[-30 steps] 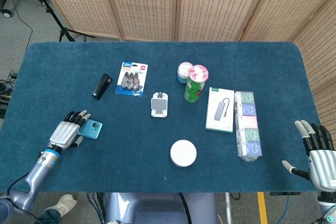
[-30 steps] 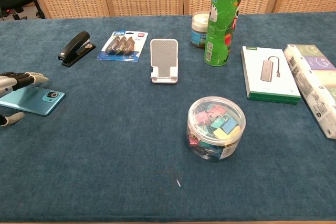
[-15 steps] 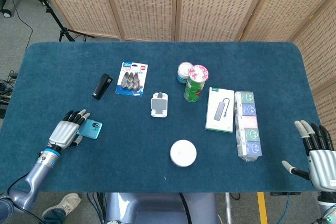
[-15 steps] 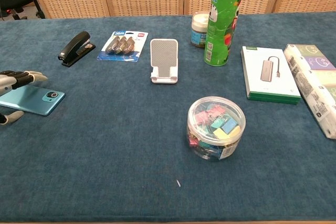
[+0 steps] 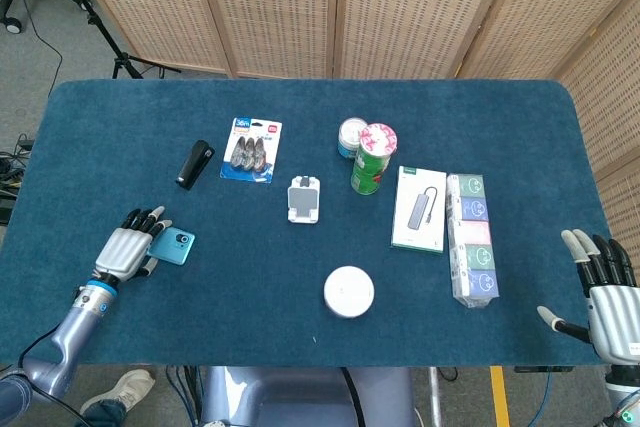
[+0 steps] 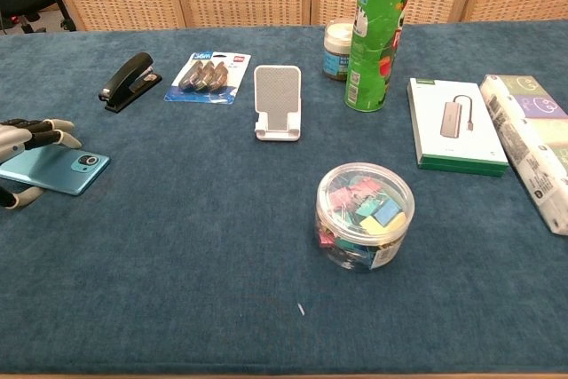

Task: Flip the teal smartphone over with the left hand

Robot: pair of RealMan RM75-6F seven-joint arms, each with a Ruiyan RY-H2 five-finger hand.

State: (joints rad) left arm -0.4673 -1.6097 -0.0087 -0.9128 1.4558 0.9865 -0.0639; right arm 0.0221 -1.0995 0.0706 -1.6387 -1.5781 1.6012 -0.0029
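The teal smartphone [image 5: 173,245] lies near the table's left front, back side up with its camera lens showing [image 6: 57,170]. My left hand [image 5: 126,251] is at the phone's left end. Its fingers [image 6: 40,136] reach over the far edge and the thumb [image 6: 19,196] sits at the near edge, so it grips the phone between them. The phone's right end rests on the blue cloth. My right hand [image 5: 603,290] hovers off the table's front right corner, fingers spread, holding nothing.
A black stapler [image 5: 194,164] and a blister pack [image 5: 251,150] lie behind the phone. A white phone stand [image 5: 304,199], a green can [image 5: 373,159], a small jar [image 5: 352,136], a tub of clips [image 6: 365,217] and boxes [image 5: 420,209] fill the middle and right.
The left hand has closed a little tighter on the phone's left end and the thumb has risen slightly. The phone has barely shifted. The right hand has not moved.
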